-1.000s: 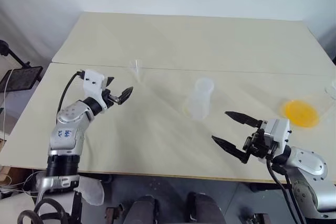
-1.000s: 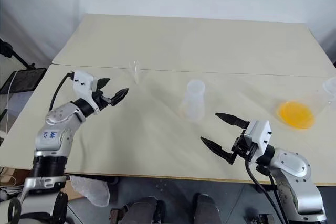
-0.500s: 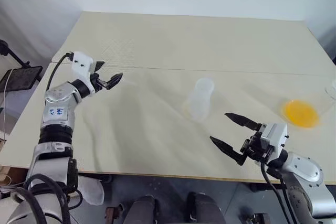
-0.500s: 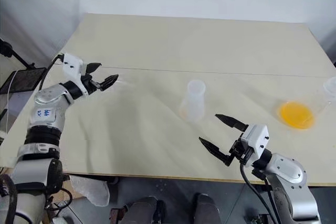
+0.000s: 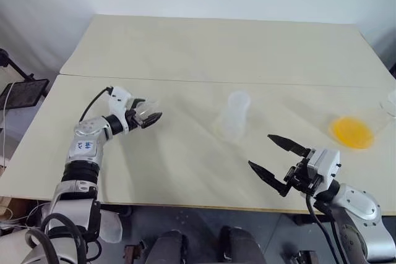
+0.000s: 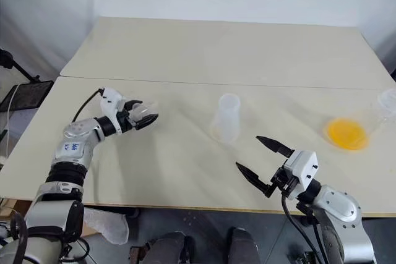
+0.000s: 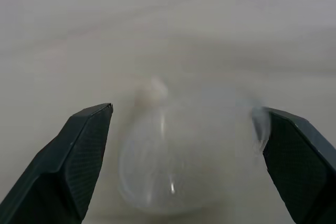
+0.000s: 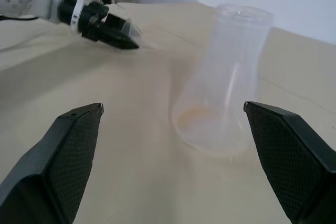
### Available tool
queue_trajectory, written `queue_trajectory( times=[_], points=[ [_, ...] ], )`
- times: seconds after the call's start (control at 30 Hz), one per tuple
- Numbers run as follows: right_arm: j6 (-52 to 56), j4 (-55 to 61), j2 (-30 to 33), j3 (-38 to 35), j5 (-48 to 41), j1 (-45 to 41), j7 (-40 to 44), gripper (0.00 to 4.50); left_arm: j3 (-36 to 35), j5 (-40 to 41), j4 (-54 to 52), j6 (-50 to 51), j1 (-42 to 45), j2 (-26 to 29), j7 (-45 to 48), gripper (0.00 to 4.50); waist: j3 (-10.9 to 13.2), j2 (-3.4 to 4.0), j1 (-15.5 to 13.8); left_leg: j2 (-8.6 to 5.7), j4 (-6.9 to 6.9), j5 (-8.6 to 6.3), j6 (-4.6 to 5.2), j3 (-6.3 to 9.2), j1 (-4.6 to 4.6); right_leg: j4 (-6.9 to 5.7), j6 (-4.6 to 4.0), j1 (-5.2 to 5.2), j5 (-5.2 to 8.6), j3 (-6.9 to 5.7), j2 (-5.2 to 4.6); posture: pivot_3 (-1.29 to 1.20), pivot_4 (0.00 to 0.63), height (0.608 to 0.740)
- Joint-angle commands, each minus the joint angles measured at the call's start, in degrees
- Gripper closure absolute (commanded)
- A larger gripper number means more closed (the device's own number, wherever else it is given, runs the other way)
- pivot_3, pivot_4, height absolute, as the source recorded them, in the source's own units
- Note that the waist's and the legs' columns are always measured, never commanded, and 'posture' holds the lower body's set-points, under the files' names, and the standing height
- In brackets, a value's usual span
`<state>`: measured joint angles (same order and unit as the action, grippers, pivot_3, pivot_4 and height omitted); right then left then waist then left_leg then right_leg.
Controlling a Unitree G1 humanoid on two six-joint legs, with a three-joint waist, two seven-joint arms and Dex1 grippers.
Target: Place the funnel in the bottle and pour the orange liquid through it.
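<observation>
On the counter (image 5: 185, 47), the left gripper (image 5: 150, 115) bracketed the funnel (image 7: 178, 166) with fingers spread, ungrasped; the bottle (image 5: 235, 117) stood unfitted, the orange liquid (image 5: 352, 132) unpoured, and the right gripper (image 5: 277, 160) was open and empty.

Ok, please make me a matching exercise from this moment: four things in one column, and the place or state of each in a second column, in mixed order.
Things:
1. funnel
2. bottle
3. orange liquid
4. right gripper

Places or states:
A. upright near the middle of the table
B. open and empty, by the table's near edge
C. between the open fingers of the left gripper
D. far to the robot's right on the table

Pairs: 1-C, 2-A, 3-D, 4-B
</observation>
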<state>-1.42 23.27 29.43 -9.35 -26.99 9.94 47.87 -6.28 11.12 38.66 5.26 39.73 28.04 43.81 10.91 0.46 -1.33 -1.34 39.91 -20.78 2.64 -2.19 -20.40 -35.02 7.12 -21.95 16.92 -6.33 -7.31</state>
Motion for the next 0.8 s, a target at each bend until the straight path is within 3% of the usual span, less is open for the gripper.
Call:
queue_trajectory(
  times=[0.03, 0.6, 0.8],
  points=[
    [-1.4, 2.3, 0.2, -1.0, -0.4, -0.4, -0.3, 0.0, -2.5, 2.9, -4.9, -0.6, 0.2, 0.9, 1.1, 0.02, 0.0, 0.0, 0.0, 0.0, 0.0, 0.0, 0.0, 0.0, -0.01, 0.01, 0.0, -0.02, 0.0, 0.0, -0.01, 0.0, 0.15, 0.74],
    [-0.5, 3.1, 0.6, -1.1, -0.5, -0.4, -0.4, 0.0, -7.3, 7.0, -12.4, 3.6, -7.6, 7.9, 5.7, 0.02, 0.0, 0.01, 0.0, -0.02, -0.02, -0.01, -0.01, 0.04, -0.01, 0.02, 0.0, -0.01, 0.0, 0.16, -0.19, 0.0, 0.15, 0.74],
    [0.0, 4.5, 0.9, -1.9, -0.8, 0.9, -1.0, 0.0, -7.6, 9.8, -22.5, 10.0, -12.9, 8.4, 6.5, 0.02, 0.0, 0.01, 0.0, -0.03, -0.06, -0.03, -0.02, 0.07, -0.02, 0.06, 0.0, -0.01, 0.0, 0.25, -0.24, 0.0, 0.15, 0.74]
  ],
)
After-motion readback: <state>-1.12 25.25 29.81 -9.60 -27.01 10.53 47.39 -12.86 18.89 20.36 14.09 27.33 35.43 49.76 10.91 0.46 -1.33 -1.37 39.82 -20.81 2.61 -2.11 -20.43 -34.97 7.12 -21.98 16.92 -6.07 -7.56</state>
